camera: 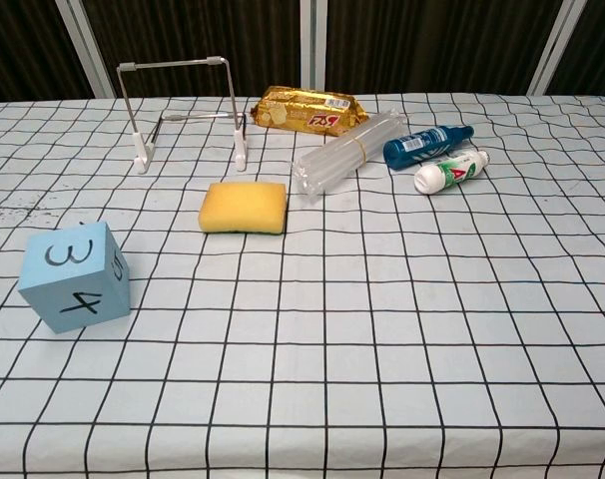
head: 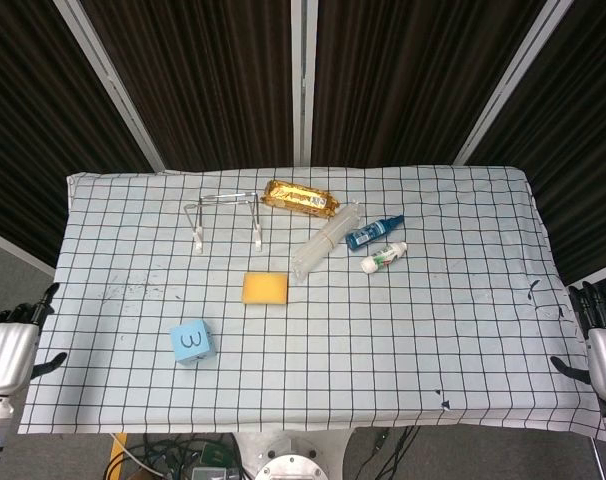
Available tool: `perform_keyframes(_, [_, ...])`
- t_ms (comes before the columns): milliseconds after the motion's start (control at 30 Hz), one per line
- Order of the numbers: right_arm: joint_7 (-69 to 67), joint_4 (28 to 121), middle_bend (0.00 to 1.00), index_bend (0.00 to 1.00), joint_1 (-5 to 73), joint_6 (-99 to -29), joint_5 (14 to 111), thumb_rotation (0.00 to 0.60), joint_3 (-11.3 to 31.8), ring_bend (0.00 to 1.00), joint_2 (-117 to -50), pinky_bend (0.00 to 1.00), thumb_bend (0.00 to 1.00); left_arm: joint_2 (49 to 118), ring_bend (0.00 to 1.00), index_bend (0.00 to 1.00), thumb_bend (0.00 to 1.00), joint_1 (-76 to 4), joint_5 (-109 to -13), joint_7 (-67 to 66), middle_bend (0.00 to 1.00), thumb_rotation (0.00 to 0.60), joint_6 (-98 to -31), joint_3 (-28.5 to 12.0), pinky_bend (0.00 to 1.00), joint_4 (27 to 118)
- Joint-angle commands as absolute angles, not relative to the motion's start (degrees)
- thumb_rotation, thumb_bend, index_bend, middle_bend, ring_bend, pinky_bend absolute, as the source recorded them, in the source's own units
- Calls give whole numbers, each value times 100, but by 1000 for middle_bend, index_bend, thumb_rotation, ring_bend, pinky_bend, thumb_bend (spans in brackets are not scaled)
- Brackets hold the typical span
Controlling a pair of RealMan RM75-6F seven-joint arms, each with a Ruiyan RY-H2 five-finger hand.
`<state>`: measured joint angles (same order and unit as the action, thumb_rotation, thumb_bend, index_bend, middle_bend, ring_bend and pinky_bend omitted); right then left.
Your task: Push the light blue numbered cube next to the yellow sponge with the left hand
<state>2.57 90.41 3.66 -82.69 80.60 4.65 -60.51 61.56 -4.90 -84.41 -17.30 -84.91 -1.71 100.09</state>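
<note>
Even, bright overhead light falls on my checked tablecloth (head: 463, 300); the curtains (head: 213, 80) behind it stay dark. Shadows are soft and short, as under the yellow sponge (camera: 244, 208) and beside the light blue numbered cube (camera: 74, 276). The gold wrapper (camera: 311, 110) shows slight glare. Both views are sharp; in my chest view the grid lines bow toward the edges.
</note>
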Motion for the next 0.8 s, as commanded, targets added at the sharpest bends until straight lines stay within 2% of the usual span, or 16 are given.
perform_keyframes(33, [256,9035,0,0,375,-8236,8036,600,470,0,-6049,0,0,6157,830,164,352,-517,-8536,-1790,837,600,-8395,-91,832,10060])
perform_keyframes(233, [296,9065,0,0,388,-8203,7993,600,490,0,-6033,0,3,5920,848,196,392,-739,-8776,-1163,856,600,-7703,226,844,10363])
perform_keyframes(500, [304,9138,0,0,373,-8238,7988,600,508,0,-5979,0,8,5434,858,349,425,-1233,-9092,-776,841,600,-6554,643,848,10943])
perform_keyframes(667, [288,9132,0,0,369,-8228,7983,600,505,0,-5979,0,9,5466,861,352,431,-1491,-9125,-909,833,600,-6041,738,851,11095])
perform_keyframes(800, [283,9119,0,0,365,-8235,7973,600,514,0,-5974,0,9,5573,861,315,432,-1677,-8966,-1134,831,600,-5611,785,851,11180])
